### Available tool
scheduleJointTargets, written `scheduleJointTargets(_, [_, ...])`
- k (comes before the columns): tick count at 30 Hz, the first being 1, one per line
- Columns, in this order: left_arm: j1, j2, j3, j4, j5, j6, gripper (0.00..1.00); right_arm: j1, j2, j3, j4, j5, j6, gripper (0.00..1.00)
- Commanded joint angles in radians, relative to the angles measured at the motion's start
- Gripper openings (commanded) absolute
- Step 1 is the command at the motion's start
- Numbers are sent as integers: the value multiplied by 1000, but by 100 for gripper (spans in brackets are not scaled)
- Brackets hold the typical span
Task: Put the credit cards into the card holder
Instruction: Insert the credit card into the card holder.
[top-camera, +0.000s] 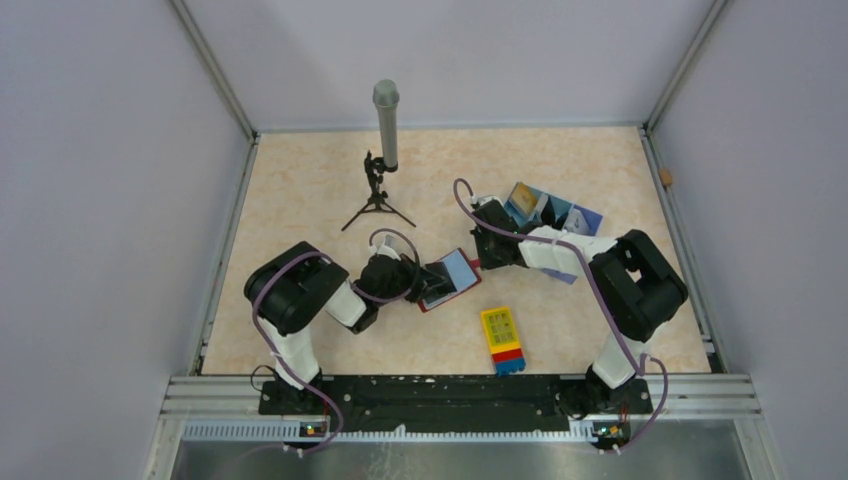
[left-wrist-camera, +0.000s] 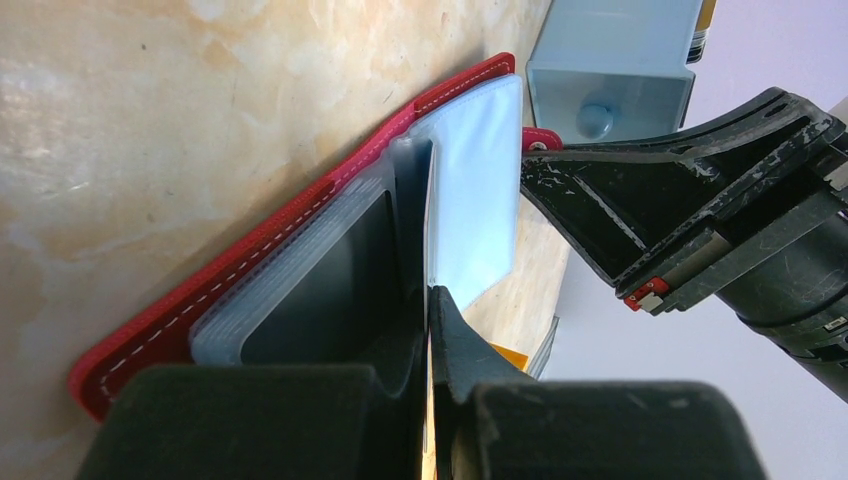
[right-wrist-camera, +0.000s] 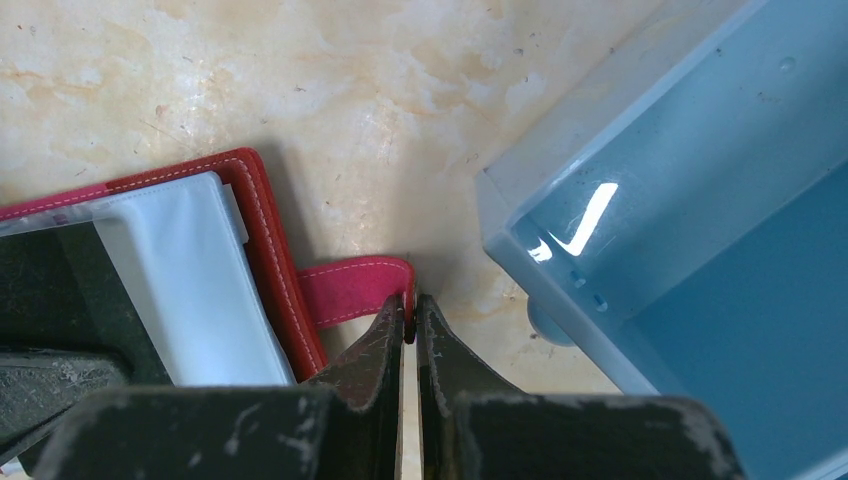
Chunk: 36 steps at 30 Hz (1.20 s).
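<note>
Pale marbled table (top-camera: 300, 200): the right end effector (right-wrist-camera: 410, 325) pinches shut on the closure tab (right-wrist-camera: 350, 290). The left end effector (left-wrist-camera: 428, 300) is closed on a thin sheet (left-wrist-camera: 430, 395) seen edge-on, card or sleeve unclear. Between them the card holder (top-camera: 452, 276) lies open.
</note>
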Motion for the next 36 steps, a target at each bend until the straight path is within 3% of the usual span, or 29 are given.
scheduleJointTargets(1, [-8, 18, 4, 54, -44, -14, 0, 20, 47, 8, -44, 11, 4, 0])
scheduleJointTargets(12, [-40, 53, -26, 155, -113, -60, 0, 24, 42, 7, -52, 15, 5, 0])
scheduleJointTargets(19, [-47, 29, -7, 59, -118, -46, 0, 25, 39, 9, -57, 27, 7, 0])
scheduleJointTargets(24, [-48, -74, 70, -237, -126, 41, 22, 26, 36, 13, -75, 54, 11, 0])
scheduleJointTargets(36, [-47, -193, 195, -657, -169, 167, 52, 26, 8, 6, -76, 65, 11, 0])
